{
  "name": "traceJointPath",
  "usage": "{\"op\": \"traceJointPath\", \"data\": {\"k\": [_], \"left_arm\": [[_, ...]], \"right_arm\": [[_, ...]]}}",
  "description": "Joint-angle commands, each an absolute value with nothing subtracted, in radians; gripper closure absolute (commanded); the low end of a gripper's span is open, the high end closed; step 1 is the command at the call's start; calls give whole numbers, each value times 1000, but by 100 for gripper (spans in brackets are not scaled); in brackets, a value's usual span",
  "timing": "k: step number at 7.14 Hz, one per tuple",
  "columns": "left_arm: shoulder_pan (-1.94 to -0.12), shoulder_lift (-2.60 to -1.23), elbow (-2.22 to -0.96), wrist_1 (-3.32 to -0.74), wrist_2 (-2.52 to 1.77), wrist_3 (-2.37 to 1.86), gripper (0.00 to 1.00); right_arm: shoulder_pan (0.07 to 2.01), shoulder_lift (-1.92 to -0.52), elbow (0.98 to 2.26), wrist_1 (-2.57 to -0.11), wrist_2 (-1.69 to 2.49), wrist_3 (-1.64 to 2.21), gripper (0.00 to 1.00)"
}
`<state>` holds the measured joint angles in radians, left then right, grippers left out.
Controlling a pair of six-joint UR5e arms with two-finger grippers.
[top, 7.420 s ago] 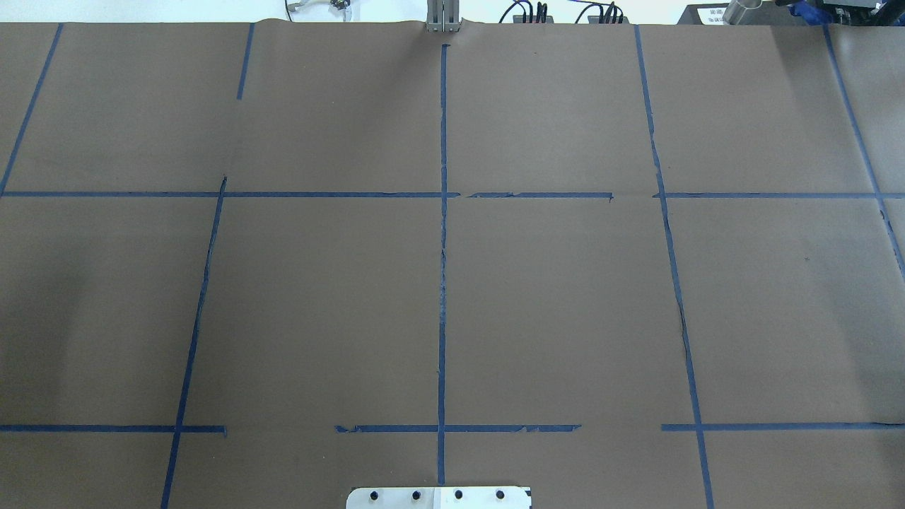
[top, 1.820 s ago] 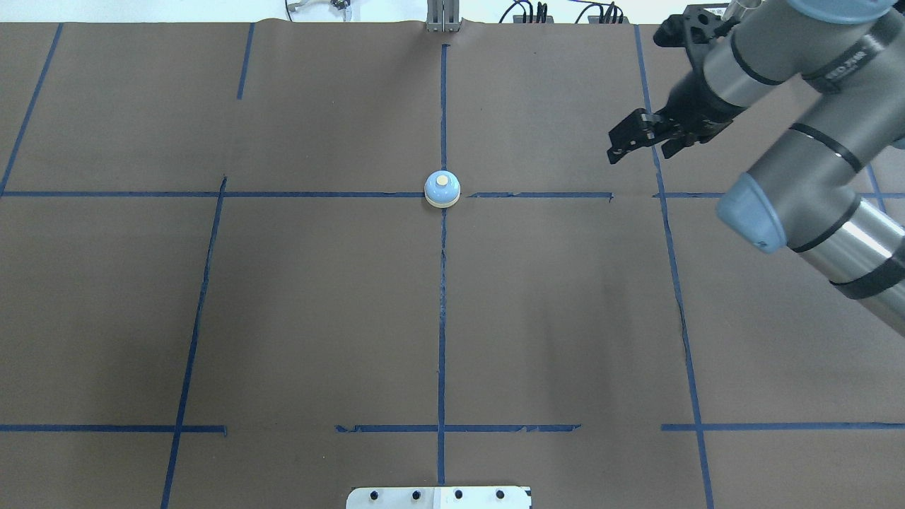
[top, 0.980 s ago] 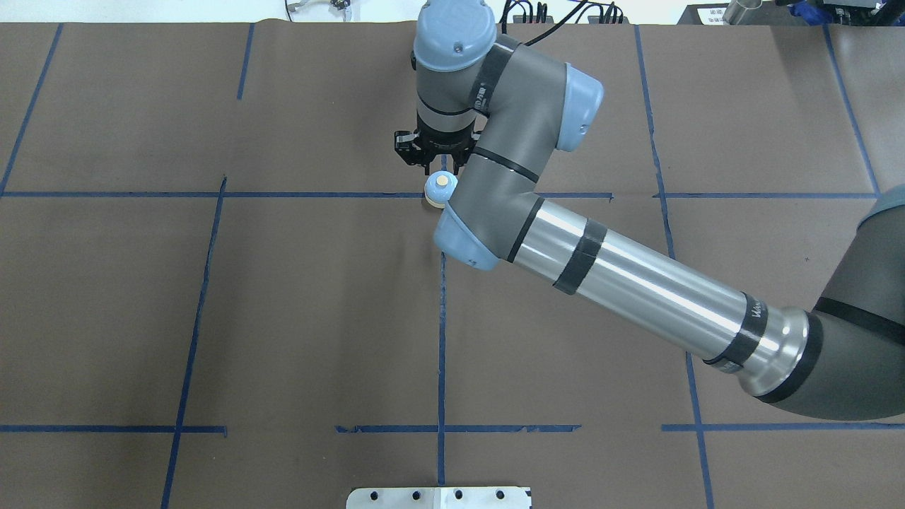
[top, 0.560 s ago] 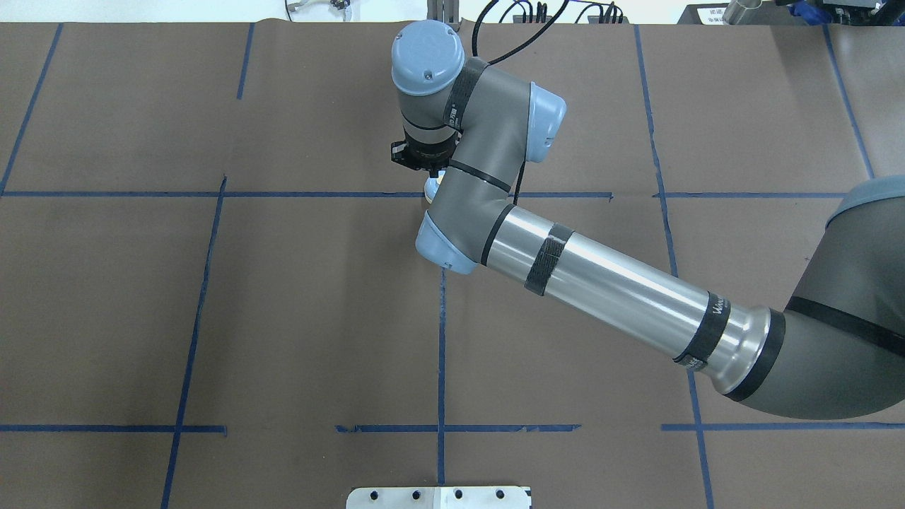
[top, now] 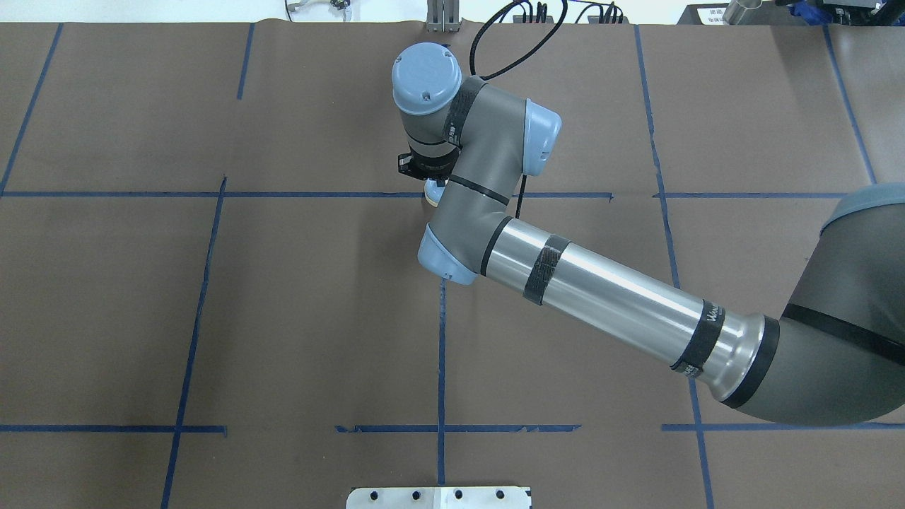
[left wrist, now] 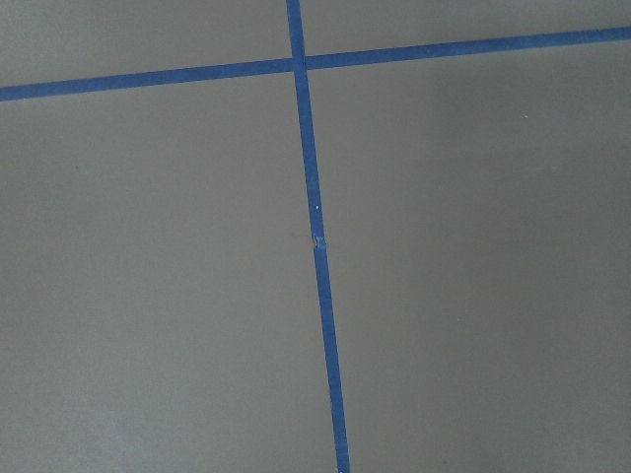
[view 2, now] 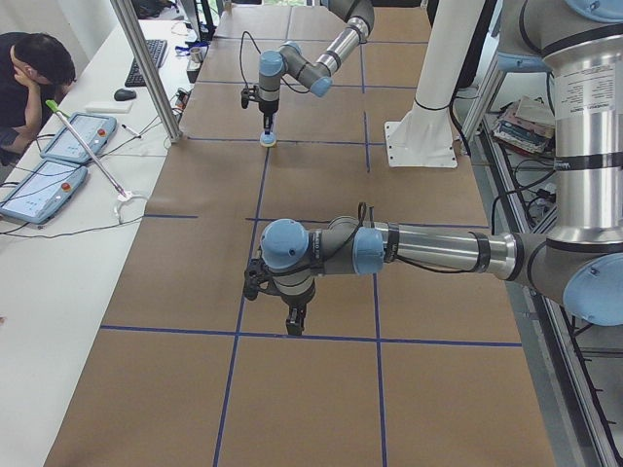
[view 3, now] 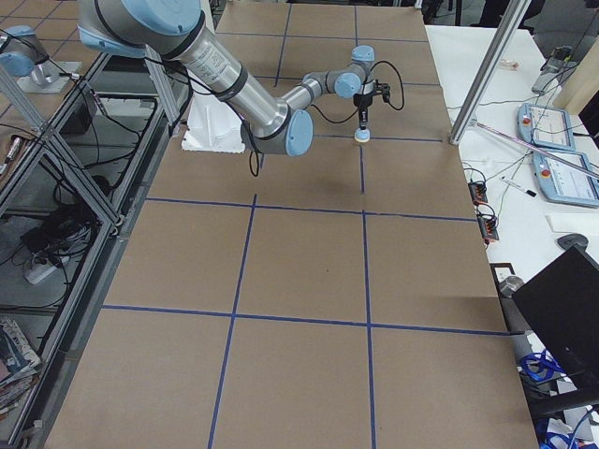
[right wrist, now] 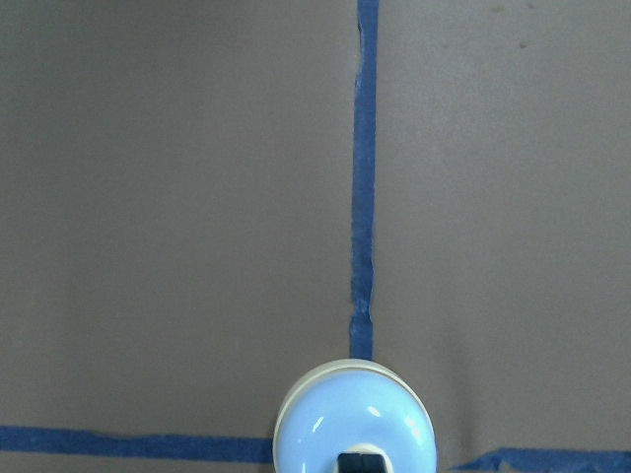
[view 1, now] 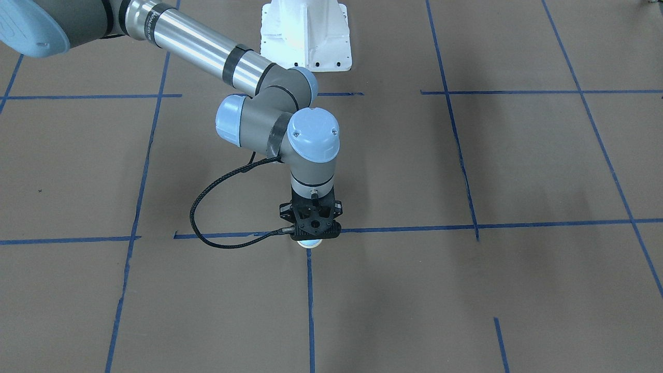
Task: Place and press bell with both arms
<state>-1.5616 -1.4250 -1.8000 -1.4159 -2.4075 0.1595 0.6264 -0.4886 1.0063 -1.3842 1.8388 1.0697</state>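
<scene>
Bell (right wrist: 315, 424): likely light, rigid, slick dome; press top centre. Right gripper (right wrist: 360, 463) narrow, 2 tips together on bell; left gripper (view 2: 295, 323): cannot tell.

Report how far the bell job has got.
Under way: the bell sits on the blue tape crossing at mid-table, and is being pressed. In hand: the right claw is down at the bell's top, its dark tip at the dome's centre in the right wrist view. Left: the left claw hangs over bare paper far from the bell; its press is not yet done.
</scene>
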Motion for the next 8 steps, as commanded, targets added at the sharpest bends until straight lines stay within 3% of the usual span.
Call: {"op": "traceJointPath", "data": {"k": [1,3,4,5,6,8], "left_arm": [[-1562,-1425,-1799,-1416,-2408,158,0],[-1562,-1427,-1798,-1416,-2408,158,0],[-1562,-1427,-1798,-1416,-2407,158,0],[-1562,-1427,-1799,-1416,-2407,158,0],[-1562,-1425,-1799,-1416,-2407,158,0],[-1562,-1425,-1798,-1416,-2405,160,0]], "right_arm": [[626,-491,1005,-1385,1836,1066,100],[644,-480,1049,-1390,1857,1063,97],[681,-480,1078,-1394,1935,1063,89],[708,-482,1100,-1420,1983,1063,39],[736,-512,1129,-1428,1994,1060,1],[878,-712,1280,-1434,2173,876,0]]}}
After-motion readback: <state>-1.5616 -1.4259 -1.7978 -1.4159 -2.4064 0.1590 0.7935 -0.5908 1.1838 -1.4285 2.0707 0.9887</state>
